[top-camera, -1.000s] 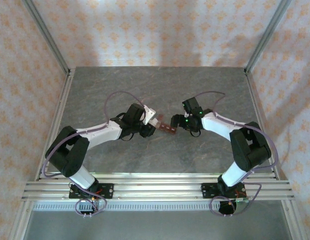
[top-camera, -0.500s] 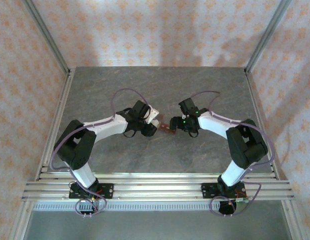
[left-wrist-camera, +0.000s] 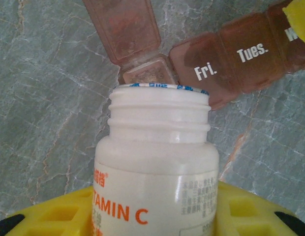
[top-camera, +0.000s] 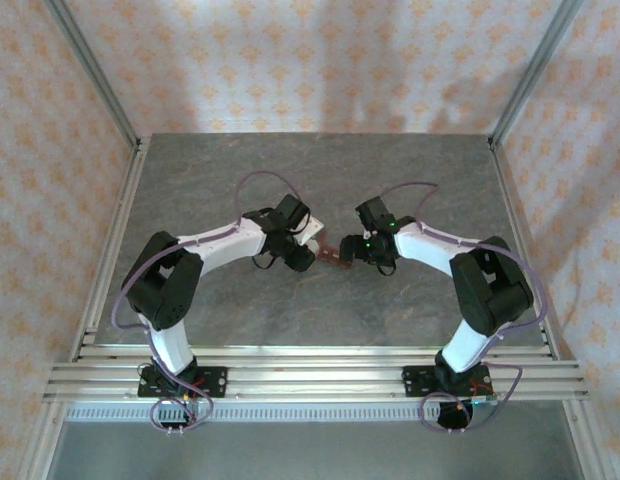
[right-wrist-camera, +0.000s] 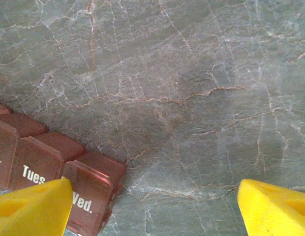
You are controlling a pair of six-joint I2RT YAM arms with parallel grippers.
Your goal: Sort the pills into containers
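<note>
My left gripper [top-camera: 302,251] clamped on an uncapped white vitamin C bottle [left-wrist-camera: 160,162], bottle mouth just beside the containers [left-wrist-camera: 231,54] at their one open compartment, my right gripper [right-wrist-camera: 153,206] spread wide, one fingertip [right-wrist-camera: 32,209] at the containers' Wed. end

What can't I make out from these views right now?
- Left wrist: any pills inside the vitamin C bottle; its wall hides them.
- Left wrist: the open compartment floor; the bottle's mouth covers part.
- Right wrist: pill organizer cut off by the left edge; yellow finger covers part of "Wed."
- Top external: lid labels too small.
</note>
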